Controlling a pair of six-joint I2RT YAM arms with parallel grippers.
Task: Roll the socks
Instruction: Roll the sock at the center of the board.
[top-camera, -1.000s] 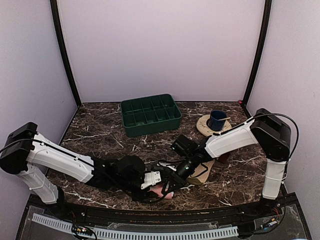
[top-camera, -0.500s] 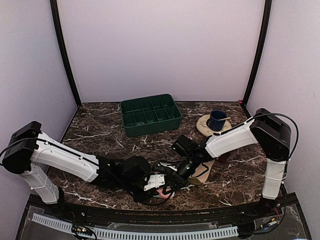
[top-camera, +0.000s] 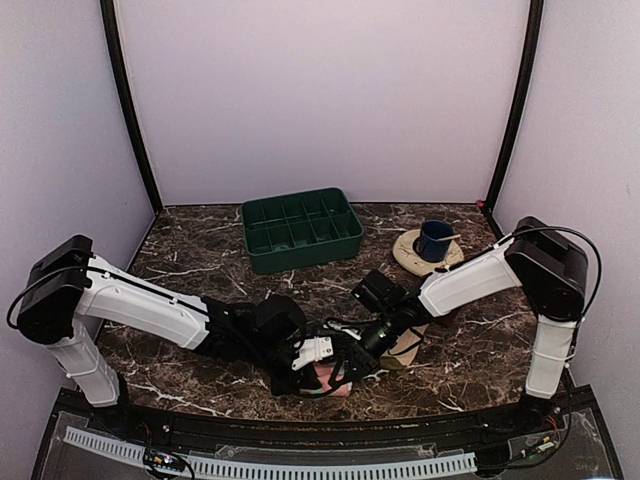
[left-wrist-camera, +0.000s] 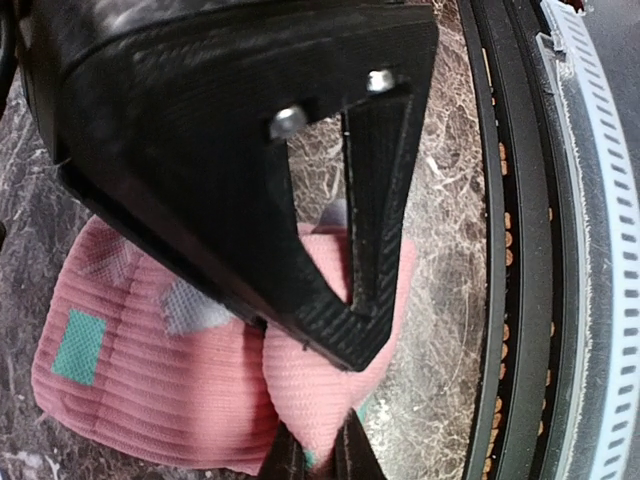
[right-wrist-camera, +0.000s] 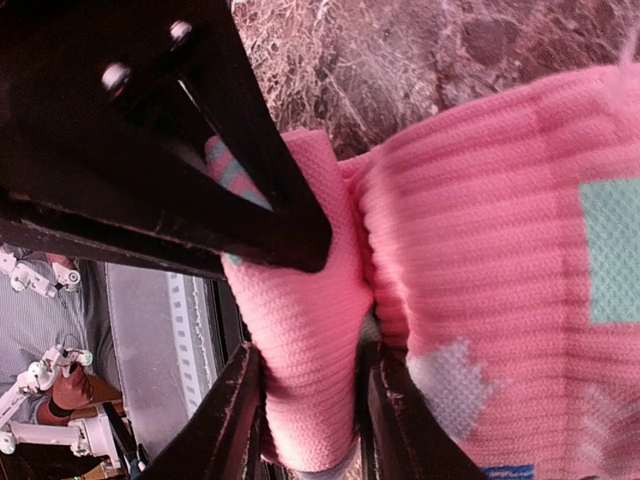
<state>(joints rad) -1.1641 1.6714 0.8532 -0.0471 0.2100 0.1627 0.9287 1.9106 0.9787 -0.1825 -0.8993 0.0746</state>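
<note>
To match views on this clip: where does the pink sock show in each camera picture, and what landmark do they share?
Top external: pink sock at bottom centre, near the table's front edge, mostly covered.
Left wrist: sock across the lower left and centre.
Right wrist: sock fills the centre and right.
Shared landmark: the marble table top, which lies under the sock in every view.

Pink sock (left-wrist-camera: 170, 400) in ribbed knit with teal and white patches, bunched and doubled over into a thick fold, lying on the marble surface (top-camera: 200, 262) near its front edge, tan-beige sock (top-camera: 405, 350) just to its right, mostly covered.
</note>
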